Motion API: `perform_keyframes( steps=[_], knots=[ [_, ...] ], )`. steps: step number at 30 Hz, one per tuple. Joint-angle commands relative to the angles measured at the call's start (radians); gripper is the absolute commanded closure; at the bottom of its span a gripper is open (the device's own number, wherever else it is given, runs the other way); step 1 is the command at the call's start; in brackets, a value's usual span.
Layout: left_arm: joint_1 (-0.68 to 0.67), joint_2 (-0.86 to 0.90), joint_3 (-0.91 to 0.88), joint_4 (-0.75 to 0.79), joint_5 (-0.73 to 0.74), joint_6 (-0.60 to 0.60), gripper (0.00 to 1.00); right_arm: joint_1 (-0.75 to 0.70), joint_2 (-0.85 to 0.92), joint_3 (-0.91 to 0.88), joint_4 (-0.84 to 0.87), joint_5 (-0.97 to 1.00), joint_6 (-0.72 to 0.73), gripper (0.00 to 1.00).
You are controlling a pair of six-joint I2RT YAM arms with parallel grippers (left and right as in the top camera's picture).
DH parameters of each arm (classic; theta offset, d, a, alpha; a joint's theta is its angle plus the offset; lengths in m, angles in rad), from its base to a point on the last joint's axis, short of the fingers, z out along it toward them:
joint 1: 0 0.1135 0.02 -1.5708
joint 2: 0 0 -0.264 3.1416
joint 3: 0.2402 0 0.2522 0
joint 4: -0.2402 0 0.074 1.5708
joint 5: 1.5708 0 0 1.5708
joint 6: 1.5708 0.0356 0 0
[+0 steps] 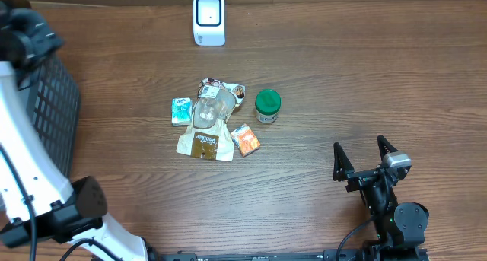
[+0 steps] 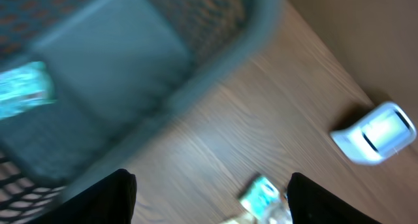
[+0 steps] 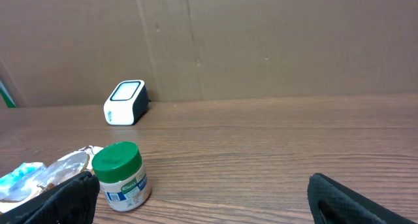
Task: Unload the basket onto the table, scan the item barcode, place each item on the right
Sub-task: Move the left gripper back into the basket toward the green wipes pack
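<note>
The left pincer (image 2: 212, 177) hangs over the dark basket (image 1: 53, 109) at the left edge of the counter (image 1: 365, 71). Its fingers are spread with nothing between them. A teal sachet (image 2: 23, 90) lies on the basket floor, though that wrist view is blurred. The right pincer (image 1: 359, 144) is likewise released and empty, low on the right and well apart from everything. The items waiting to be scanned sit in a cluster mid-counter: a green-lidded jar (image 1: 267, 106), a small teal packet (image 1: 181, 110), an orange packet (image 1: 245, 139) and a clear pouch (image 1: 209, 120) that touches its neighbours. The white scanner (image 1: 209, 20) stands at the far edge, its pale face angled upward. As I judge it, the step in hand is fetching the next item. The jar looks the easiest pick, since it stands upright just beside the pile and the right pincer is the nearer one. Grip it around the body below the lid, leave the label uncovered, then turn the barcode toward the scanner's face and hold it steady there.
</note>
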Motion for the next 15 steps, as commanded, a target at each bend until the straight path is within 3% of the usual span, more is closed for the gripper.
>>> perform_keyframes(
  steps=[1, 8, 15],
  knots=[
    [0.105, -0.013, -0.043, 0.01, -0.014, 0.03, 0.26, -0.002, -0.008, -0.011, 0.003, 0.0, -0.001, 0.0],
    [0.264, -0.013, -0.211, 0.079, -0.041, 0.051, 0.27, -0.002, -0.008, -0.011, 0.003, 0.0, -0.001, 0.0],
    [0.358, -0.013, -0.502, 0.198, -0.215, 0.068, 0.27, -0.002, -0.008, -0.011, 0.003, 0.0, -0.001, 0.0]
  ],
)
